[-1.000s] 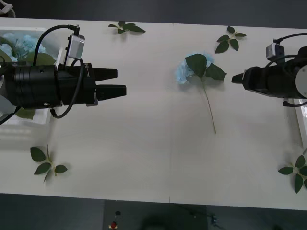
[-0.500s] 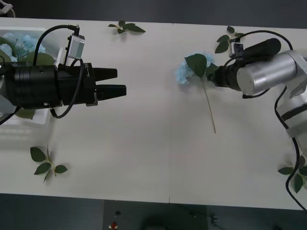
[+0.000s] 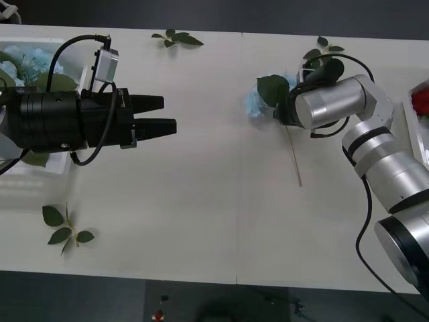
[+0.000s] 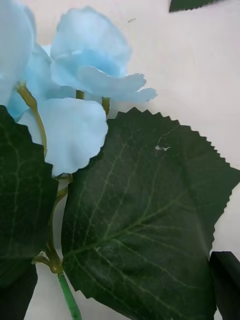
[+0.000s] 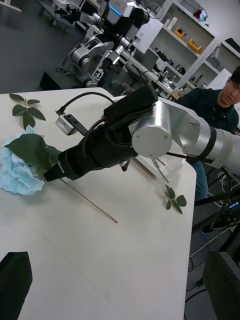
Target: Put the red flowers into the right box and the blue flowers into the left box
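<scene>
Item: pale sky-blue fluffy artificial flower (image 3: 255, 102), lying on the white desk (image 3: 201, 201), upper centre-right of frame. Right tool (image 3: 280, 114) at its leaves; jaws fully open. Left tool (image 3: 161, 114) fully open, empty, centre-left. Risk: pinching a leaf alone, so the stem slips free.

1. A pale sky-blue fluffy artificial flower (image 3: 253, 102) lies flat toward the far right of the table, with broad dark green serrated leaves (image 4: 140, 220) and a thin stem (image 3: 293, 157) trailing toward the near edge.
2. More pale blue flower clusters (image 3: 23, 64) with green leaves rest inside the white translucent rectangular plastic bin (image 3: 40, 176) at the far left.
3. Deep-red artificial blooms (image 3: 421, 102) sit in the white shallow plastic tray (image 3: 411, 134) at the right edge, seen only partly.
</scene>
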`<act>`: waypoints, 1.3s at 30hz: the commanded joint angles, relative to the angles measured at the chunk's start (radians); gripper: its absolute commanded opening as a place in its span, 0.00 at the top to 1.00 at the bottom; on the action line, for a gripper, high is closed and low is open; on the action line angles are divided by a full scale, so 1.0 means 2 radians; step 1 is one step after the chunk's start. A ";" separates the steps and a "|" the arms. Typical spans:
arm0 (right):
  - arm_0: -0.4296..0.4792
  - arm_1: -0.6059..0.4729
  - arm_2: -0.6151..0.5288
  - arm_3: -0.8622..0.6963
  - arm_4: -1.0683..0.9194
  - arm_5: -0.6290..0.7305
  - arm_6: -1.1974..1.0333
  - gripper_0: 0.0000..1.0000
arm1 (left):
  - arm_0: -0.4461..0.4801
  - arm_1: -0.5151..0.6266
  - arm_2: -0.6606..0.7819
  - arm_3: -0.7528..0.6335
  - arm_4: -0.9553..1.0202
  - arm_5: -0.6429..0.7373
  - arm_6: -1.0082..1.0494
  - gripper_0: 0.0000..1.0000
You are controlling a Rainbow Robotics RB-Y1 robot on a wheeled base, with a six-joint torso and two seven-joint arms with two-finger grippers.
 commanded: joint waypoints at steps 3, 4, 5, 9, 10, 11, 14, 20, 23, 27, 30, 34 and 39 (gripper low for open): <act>-0.017 0.000 0.023 -0.002 0.005 -0.010 -0.003 0.00 | 0.001 -0.002 0.012 -0.006 0.001 -0.004 -0.015 0.00; -0.017 0.000 0.027 -0.001 0.005 -0.010 -0.004 0.00 | 0.001 -0.002 0.012 -0.006 0.001 -0.004 -0.015 0.00; -0.017 0.000 0.029 0.000 0.005 -0.010 -0.005 0.00 | 0.001 -0.002 0.012 -0.006 0.001 -0.004 -0.015 0.00; -0.017 0.001 0.034 0.003 0.003 -0.011 -0.006 0.00 | 0.001 -0.002 0.012 -0.006 0.001 -0.004 -0.015 0.00; -0.017 0.001 0.038 0.005 0.003 -0.011 -0.006 0.00 | 0.001 -0.002 0.012 -0.006 0.001 -0.004 -0.015 0.00; -0.017 0.001 0.040 0.005 0.003 -0.012 -0.007 0.00 | 0.001 -0.002 0.012 -0.006 0.001 -0.004 -0.015 0.00; -0.017 0.001 0.040 0.005 0.003 -0.012 -0.010 0.34 | 0.001 -0.002 0.012 -0.006 0.001 -0.003 -0.015 0.00; -0.017 0.001 0.040 0.005 -0.003 -0.012 -0.016 1.00 | 0.001 -0.002 0.012 -0.006 0.001 -0.004 -0.015 0.00; -0.016 0.002 0.040 0.005 -0.004 -0.012 -0.017 1.00 | 0.001 -0.004 0.012 -0.005 0.001 -0.004 -0.015 0.00; -0.017 0.001 0.040 0.005 -0.004 -0.012 -0.019 1.00 | 0.001 -0.012 0.012 0.000 0.001 -0.003 -0.015 0.00; -0.017 0.001 0.040 0.005 -0.006 -0.012 -0.020 1.00 | 0.001 -0.014 0.012 0.000 0.001 -0.003 -0.015 0.00; -0.016 0.000 0.040 0.005 -0.013 -0.016 -0.020 1.00 | 0.001 -0.016 0.012 0.000 0.006 -0.003 -0.015 0.00; -0.016 -0.024 0.040 -0.018 -0.077 -0.023 -0.014 1.00 | 0.001 -0.017 0.014 0.000 0.015 -0.001 -0.015 0.00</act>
